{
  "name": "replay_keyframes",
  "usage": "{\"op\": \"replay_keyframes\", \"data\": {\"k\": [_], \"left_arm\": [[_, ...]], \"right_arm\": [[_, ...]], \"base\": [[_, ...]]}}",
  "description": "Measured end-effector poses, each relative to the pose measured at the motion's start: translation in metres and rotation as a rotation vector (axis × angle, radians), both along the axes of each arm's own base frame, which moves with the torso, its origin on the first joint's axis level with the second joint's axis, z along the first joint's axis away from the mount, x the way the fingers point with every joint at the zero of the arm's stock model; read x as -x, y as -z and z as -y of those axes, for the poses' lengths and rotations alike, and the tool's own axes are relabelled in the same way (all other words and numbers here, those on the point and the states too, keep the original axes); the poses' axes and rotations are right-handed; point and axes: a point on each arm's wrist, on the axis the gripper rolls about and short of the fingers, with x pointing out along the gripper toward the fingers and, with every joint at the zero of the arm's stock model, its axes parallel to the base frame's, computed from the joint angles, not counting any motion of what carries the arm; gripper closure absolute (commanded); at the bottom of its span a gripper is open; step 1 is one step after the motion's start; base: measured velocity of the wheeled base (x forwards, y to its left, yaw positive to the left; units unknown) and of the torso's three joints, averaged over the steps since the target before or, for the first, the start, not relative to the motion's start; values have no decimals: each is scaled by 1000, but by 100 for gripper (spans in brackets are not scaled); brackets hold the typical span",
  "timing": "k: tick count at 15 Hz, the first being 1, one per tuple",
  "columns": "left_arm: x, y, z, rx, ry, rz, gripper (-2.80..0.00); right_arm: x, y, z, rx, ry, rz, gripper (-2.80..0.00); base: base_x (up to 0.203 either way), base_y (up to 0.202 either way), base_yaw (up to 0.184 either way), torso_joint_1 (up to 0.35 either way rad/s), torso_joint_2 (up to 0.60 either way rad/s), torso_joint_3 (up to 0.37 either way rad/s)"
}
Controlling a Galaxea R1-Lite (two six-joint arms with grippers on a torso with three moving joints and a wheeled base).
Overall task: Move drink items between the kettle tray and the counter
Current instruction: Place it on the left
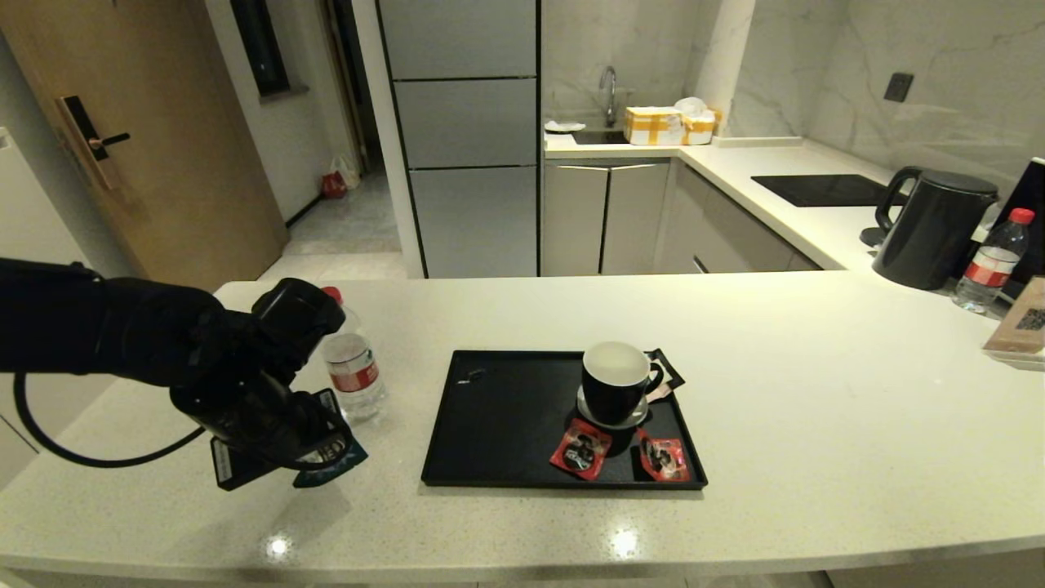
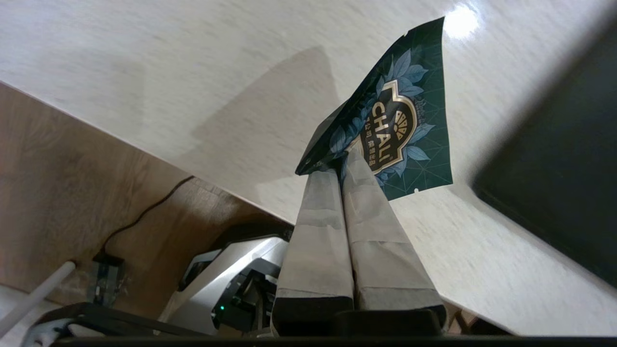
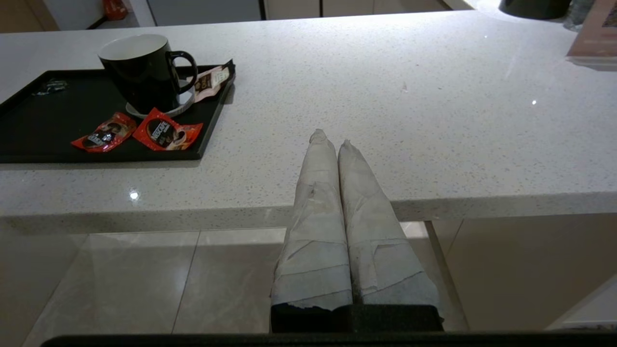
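While pinched on one teal CHALI tea sachet (image 2: 390, 130) above the counter (image 1: 816, 367) near its left front edge, left gripper (image 2: 343, 161) sits beside one red-capped water bottle (image 1: 353, 367). Kettle tray (image 1: 490, 416), mid-counter, carries one black mug (image 1: 616, 382) and two red sachets (image 1: 581, 447). Right gripper (image 3: 332, 140) hangs closed, empty, off the counter's front edge.
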Motion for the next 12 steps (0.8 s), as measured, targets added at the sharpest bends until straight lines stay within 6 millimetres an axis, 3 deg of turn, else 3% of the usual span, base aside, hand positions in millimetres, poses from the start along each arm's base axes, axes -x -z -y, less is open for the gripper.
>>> {"op": "replay_keyframes", "data": {"k": [7, 8, 12], "left_arm": [[-45, 46, 6, -20, -7, -36, 0], [-47, 51, 6, -23, -8, -48, -280], [-51, 55, 8, -22, -5, -42, -280]], "right_arm": [[0, 0, 0, 0, -1, 0, 0], [0, 0, 0, 0, -1, 0, 0], [0, 0, 0, 0, -1, 0, 0]], "base": [[0, 0, 0, 0, 0, 0], [0, 0, 0, 0, 0, 0], [0, 0, 0, 0, 0, 0]]}}
